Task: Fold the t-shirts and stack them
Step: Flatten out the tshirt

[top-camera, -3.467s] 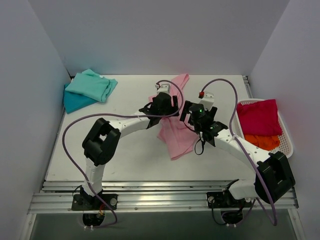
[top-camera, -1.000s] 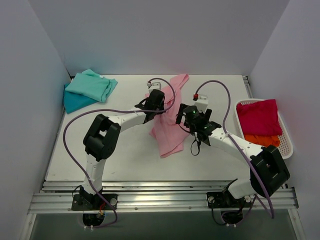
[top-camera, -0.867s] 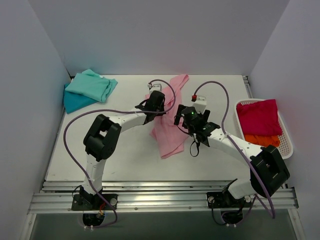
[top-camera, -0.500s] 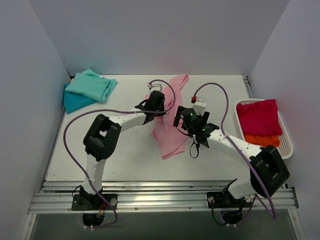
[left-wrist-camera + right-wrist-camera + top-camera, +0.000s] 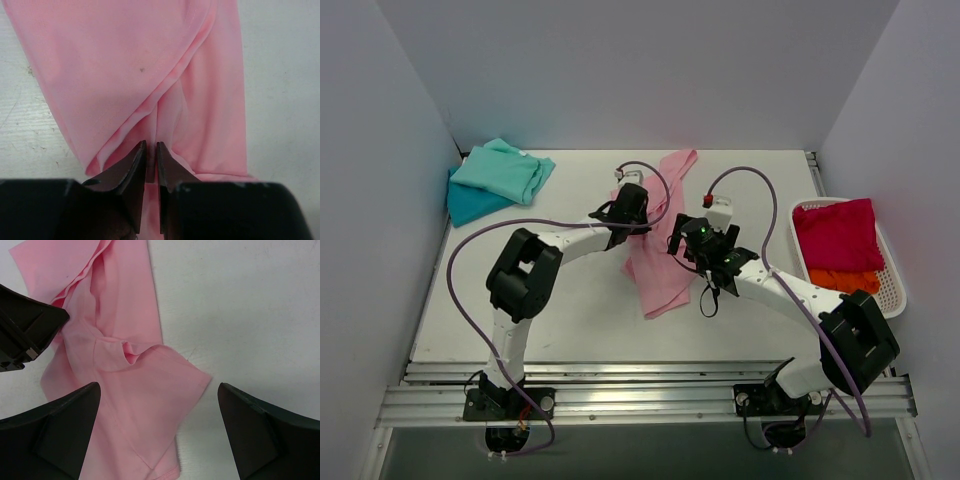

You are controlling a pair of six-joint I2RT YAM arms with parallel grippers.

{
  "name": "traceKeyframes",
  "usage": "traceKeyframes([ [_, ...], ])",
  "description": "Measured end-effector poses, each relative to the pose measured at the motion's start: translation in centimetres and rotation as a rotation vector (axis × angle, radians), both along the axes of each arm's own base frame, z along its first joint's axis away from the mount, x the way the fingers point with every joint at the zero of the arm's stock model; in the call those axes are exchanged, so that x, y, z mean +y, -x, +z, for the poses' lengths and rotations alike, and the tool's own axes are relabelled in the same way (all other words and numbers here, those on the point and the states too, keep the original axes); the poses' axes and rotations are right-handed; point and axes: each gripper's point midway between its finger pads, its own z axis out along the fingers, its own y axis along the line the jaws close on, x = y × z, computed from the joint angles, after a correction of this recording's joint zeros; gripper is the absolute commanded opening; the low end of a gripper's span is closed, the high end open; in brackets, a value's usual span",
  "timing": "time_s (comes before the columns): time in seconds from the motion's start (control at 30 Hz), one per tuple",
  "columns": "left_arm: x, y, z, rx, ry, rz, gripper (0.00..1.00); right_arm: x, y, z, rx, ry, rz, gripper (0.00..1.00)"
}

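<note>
A light pink t-shirt (image 5: 660, 275) lies rumpled mid-table, running from the far centre toward the near middle. My left gripper (image 5: 640, 222) sits low on its left edge. In the left wrist view the left gripper (image 5: 151, 146) has its jaws only a slit apart, with a fold of the pink shirt (image 5: 125, 65) in the gap. My right gripper (image 5: 678, 243) hovers wide open over the shirt's right side. The right wrist view shows the right gripper (image 5: 159, 386) above a flat sleeve of the shirt (image 5: 135, 405), holding nothing.
A mint green shirt (image 5: 505, 172) lies folded on a teal one (image 5: 470, 205) at the far left. A white lattice basket (image 5: 892, 270) at the right edge holds a crimson shirt (image 5: 837, 233) and an orange one (image 5: 845, 283). Grey walls enclose the table.
The left jaws have closed from wide open to a narrow slit on the pink shirt. The right gripper has crept slightly left over the shirt, still wide open.
</note>
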Motion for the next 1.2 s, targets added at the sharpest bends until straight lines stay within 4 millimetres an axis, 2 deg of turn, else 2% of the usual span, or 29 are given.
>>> traceKeyframes([
  [0.2, 0.4, -0.1, -0.3, 0.002, 0.013, 0.012, 0.22, -0.2, 0.1, -0.3, 0.005, 0.006, -0.003, 1.0],
  [0.33, 1.0, -0.2, -0.7, 0.01, 0.022, 0.024, 0.11, -0.2, 0.1, -0.3, 0.004, 0.006, -0.003, 1.0],
  [0.6, 1.9, -0.4, -1.1, 0.018, 0.032, 0.039, 0.08, -0.2, 0.1, -0.3, 0.005, 0.006, -0.004, 1.0],
  [0.73, 2.4, -0.3, -0.7, 0.019, 0.043, 0.044, 0.09, -0.2, 0.1, -0.7, 0.013, 0.01, -0.005, 1.0],
  [0.8, 2.7, -0.4, -0.2, 0.017, 0.054, 0.047, 0.15, -0.1, 0.1, -0.9, 0.017, 0.013, -0.005, 1.0],
  [0.9, 3.4, -0.7, 0.6, 0.009, 0.075, 0.058, 0.2, -0.1, 0.1, -1.2, 0.024, 0.019, -0.004, 1.0],
  [1.03, 4.1, -1.4, 1.3, -0.007, 0.093, 0.072, 0.22, -0.1, 0.0, -1.6, 0.03, 0.023, -0.004, 1.0],
  [1.2, 4.4, -1.4, 1.1, -0.002, 0.1, 0.07, 0.23, -0.1, 0.0, -1.7, 0.031, 0.024, -0.005, 1.0],
])
